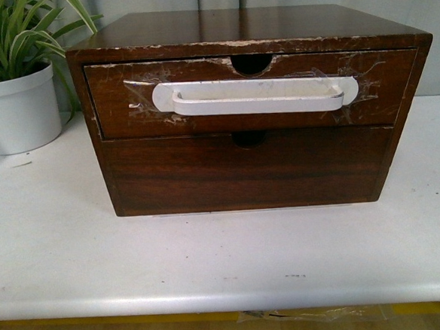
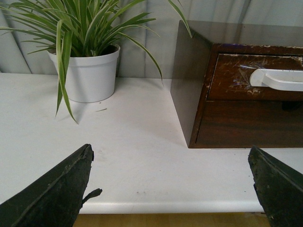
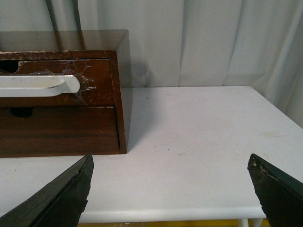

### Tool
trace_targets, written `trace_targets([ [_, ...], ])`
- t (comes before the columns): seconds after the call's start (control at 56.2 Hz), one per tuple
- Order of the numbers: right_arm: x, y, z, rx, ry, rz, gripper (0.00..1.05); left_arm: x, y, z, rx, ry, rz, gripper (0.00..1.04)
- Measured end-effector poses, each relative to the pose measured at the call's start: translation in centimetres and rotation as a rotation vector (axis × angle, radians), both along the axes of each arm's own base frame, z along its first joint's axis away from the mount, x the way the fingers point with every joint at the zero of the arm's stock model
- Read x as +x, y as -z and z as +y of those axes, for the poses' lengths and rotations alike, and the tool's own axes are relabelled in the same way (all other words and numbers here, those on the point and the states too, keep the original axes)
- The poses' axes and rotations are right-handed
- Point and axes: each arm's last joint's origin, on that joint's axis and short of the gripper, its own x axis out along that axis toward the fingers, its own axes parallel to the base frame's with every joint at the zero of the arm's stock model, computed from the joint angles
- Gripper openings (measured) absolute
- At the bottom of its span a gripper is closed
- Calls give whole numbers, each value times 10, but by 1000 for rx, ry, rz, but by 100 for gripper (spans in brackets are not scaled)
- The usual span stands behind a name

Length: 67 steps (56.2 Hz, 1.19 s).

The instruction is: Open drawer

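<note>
You see the drawer (image 1: 255, 122), the upper one in the dark wooden chest (image 1: 248, 23), shut and facing you mid-table. Its long white handle (image 1: 257, 97) is fixed on with crinkled clear tape. The top edge is chipped, with a half-round notch. The smooth white table (image 1: 211, 256) runs open from the chest to its rounded front edge and out to the right. A plant in a white pot (image 1: 16, 111) stands left. Your left gripper (image 2: 170, 150) and right gripper (image 3: 171, 158) are spread wide, holding nothing, over the front edge.
</note>
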Motion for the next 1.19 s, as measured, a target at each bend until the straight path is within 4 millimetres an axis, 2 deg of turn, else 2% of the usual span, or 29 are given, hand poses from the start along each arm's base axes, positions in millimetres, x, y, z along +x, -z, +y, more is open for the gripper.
trace_targets([
  [0.285, 0, 0, 0, 1, 13, 8, 96, 0, 0, 0, 0, -4, 1, 99],
  [0.32, 0, 1, 0, 5, 52, 44, 96, 0, 1, 0, 0, -35, 23, 99],
  [0.356, 2, 1, 0, -3, 103, 97, 96, 2, 3, 0, 8, -137, 62, 99],
  [0.391, 5, -2, 0, -7, 79, 130, 96, 5, 4, 0, 16, -148, 84, 99],
  [0.551, 22, -24, 3, -68, -133, 236, 96, 20, -5, -3, 83, 23, 115, 99],
  [0.765, 52, -44, 9, -164, -364, 379, 96, 54, -21, -5, 221, 322, 189, 99],
  [0.943, 85, -73, 15, -267, -506, 452, 96, 95, -26, -12, 353, 578, 302, 99],
  [1.067, 105, -91, 24, -358, -586, 482, 96, 126, -46, -22, 467, 714, 317, 99],
  [1.192, 119, -102, 30, -416, -630, 498, 96, 148, -65, -33, 522, 811, 302, 99],
])
